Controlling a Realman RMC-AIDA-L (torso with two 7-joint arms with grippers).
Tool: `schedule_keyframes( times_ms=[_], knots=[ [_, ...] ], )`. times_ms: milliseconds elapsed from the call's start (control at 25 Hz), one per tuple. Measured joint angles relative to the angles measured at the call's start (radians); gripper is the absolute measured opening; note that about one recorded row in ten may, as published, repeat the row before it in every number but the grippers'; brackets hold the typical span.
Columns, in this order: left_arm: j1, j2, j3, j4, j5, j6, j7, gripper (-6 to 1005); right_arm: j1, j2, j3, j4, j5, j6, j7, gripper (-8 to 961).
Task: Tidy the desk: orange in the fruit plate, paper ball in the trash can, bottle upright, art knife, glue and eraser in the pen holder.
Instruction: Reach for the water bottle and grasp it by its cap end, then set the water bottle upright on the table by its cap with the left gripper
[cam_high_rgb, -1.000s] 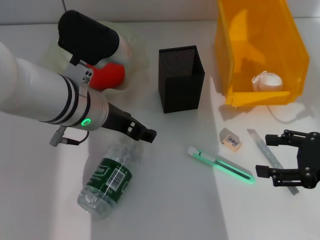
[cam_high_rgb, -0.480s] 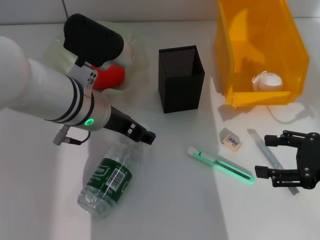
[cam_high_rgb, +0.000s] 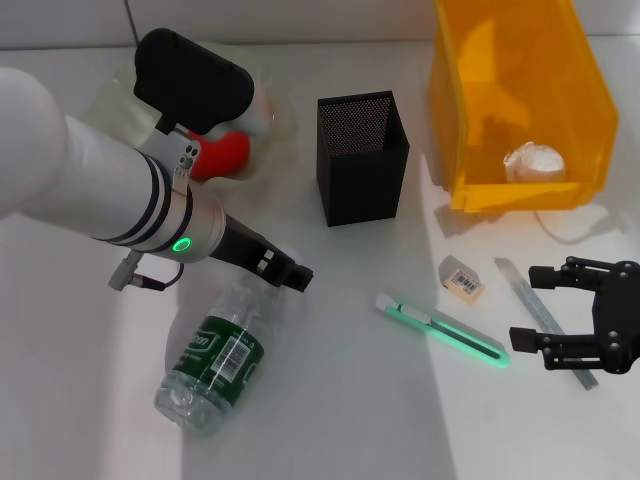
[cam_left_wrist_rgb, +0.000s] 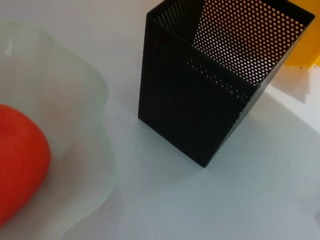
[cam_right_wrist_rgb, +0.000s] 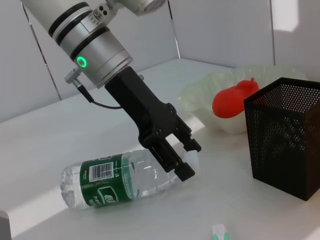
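Note:
The clear bottle (cam_high_rgb: 215, 360) with a dark green label lies on its side at the front left, also seen as the bottle (cam_right_wrist_rgb: 117, 180). My left gripper (cam_high_rgb: 292, 274) is at its neck, and the fingers (cam_right_wrist_rgb: 186, 173) close on either side of the pale cap. The orange (cam_high_rgb: 225, 152) sits in the pale-green fruit plate (cam_high_rgb: 280, 120). The paper ball (cam_high_rgb: 535, 161) lies in the yellow trash can (cam_high_rgb: 520, 70). Left of the can stands the black mesh pen holder (cam_high_rgb: 362, 157). The eraser (cam_high_rgb: 462, 277) and a slim green tool (cam_high_rgb: 442, 329) lie loose. My right gripper (cam_high_rgb: 536, 309) stands open astride a grey slanted-tip art knife (cam_high_rgb: 520, 285).
The desk's back edge runs behind the plate and the can. The can's front lip overhangs the table near the eraser. My left forearm (cam_high_rgb: 90, 190) spans the left side, above the plate. A cable (cam_high_rgb: 560, 235) trails from under the can.
My left arm's elbow and upper casing have shifted right while the gripper stayed at the bottle's neck. The bottle and the right gripper have not moved.

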Motion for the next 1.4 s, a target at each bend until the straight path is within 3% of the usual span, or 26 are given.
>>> schedule_keyframes(
  times_ms=[160,400,600,920,1040,1280,1400],
  knots=[
    [-0.005,0.000,0.007,-0.014,0.002,0.002,0.003,786,0.005,0.000,-0.001,0.000,-0.005,0.000,0.000,840],
    [-0.015,0.000,0.017,-0.027,0.005,0.004,0.009,648,0.007,0.001,0.000,0.000,-0.020,0.000,0.006,840],
    [-0.019,0.000,0.034,-0.015,0.003,0.009,0.021,454,0.007,0.001,0.000,0.005,-0.021,0.000,0.008,840],
    [-0.004,0.002,0.041,0.039,0.008,0.024,0.042,451,0.007,0.001,0.000,0.015,-0.022,-0.002,0.012,840],
    [0.083,0.007,-0.004,0.207,0.001,0.045,0.114,450,0.007,0.001,0.000,0.015,-0.022,-0.004,0.013,840],
    [0.137,0.007,-0.059,0.295,-0.011,0.080,0.168,450,0.008,0.001,0.000,0.012,-0.022,-0.005,0.014,841],
    [0.226,0.009,-0.156,0.388,-0.095,0.105,0.280,450,0.012,0.001,0.000,0.011,-0.022,-0.006,0.016,840]
  ],
)
